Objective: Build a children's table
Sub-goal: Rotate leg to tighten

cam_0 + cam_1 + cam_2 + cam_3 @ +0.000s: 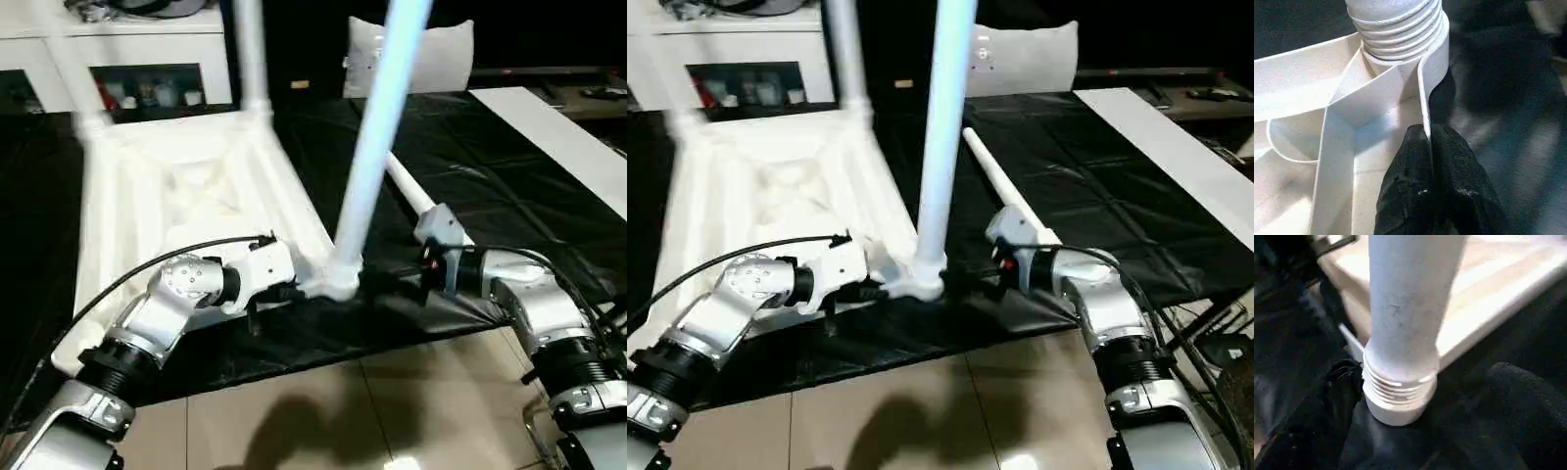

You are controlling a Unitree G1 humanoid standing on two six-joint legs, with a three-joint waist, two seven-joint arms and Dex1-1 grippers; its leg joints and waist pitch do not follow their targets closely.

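Observation:
The children's table top (167, 186) lies upside down on a black sheet, ribs facing up. A white leg (377, 127) stands upright in its near right corner socket (338, 284), the threaded end (1398, 391) showing at the base. Two more legs (250, 49) rise from the far corners. Another leg (1004, 191) lies loose on the sheet behind my right arm. My left gripper (1429, 129) is shut on the top's thin rim wall just beside that socket. My right gripper (1425, 374) is open, one finger (1327, 406) on each side of the standing leg's base.
The black sheet (490, 176) ends at a tiled floor (343, 411) near me. A white pillow (431, 54) rests at the back, white cabinets (127, 44) stand at the back left, and a long white board (558, 127) runs along the right.

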